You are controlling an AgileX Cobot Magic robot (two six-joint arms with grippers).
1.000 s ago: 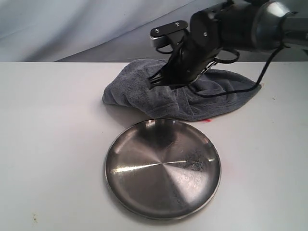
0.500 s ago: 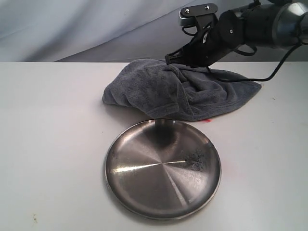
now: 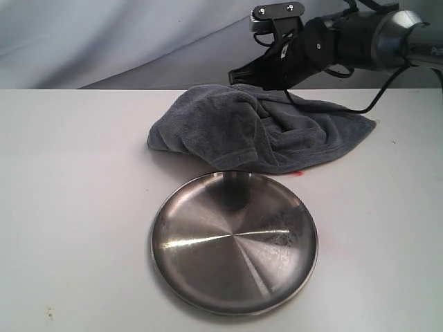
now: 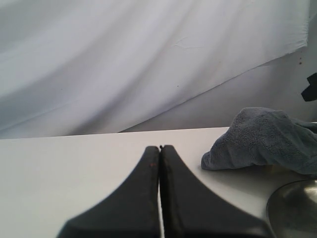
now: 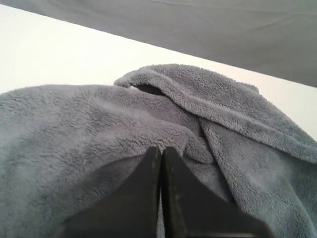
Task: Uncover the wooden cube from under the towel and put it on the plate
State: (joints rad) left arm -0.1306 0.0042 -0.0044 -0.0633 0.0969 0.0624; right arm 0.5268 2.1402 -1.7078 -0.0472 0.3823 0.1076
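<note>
Table [image 3: 69, 207]: towel [image 3: 228, 131] beneath closed R jaws

There are 1 towel [image 3: 228, 131] and 1 plate [image 3: 208, 259].

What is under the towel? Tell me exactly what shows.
The towel lies heaped on the table and covers whatever is beneath it. No wooden cube can be made out. Only a small red speck peeks out at its front hem.

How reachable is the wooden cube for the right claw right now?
Probably not yet: the towel lies heaped over it, no wood shows, and the right claw hovers shut above the cloth. Towel must come off first.
</note>
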